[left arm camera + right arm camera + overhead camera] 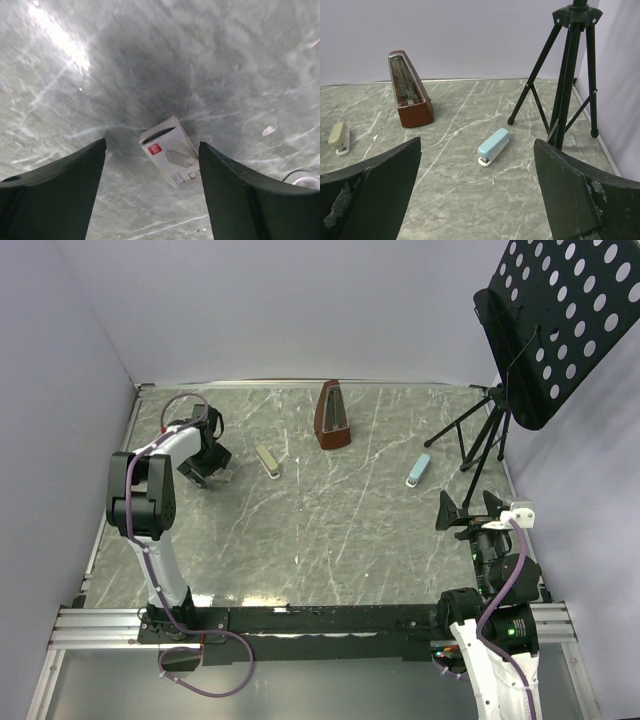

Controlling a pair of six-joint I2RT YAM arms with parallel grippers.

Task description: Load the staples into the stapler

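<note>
The staples box (170,151), small and cream with a red mark and an open end, lies flat on the marble table. My left gripper (152,145) is open and hangs just above it, one finger on each side, apart from it. In the top view the box (224,477) peeks out beside the left gripper (207,472) at the far left. No loose staple strip shows. A beige stapler (267,461) lies just right of it. A light blue stapler (494,146) lies shut ahead of my open, empty right gripper (477,141), well short of it.
A brown metronome (332,415) stands at the back centre. A black music stand tripod (480,430) stands at the right with its perforated desk overhanging. Walls close the left and back. The beige stapler (339,137) shows far left in the right wrist view.
</note>
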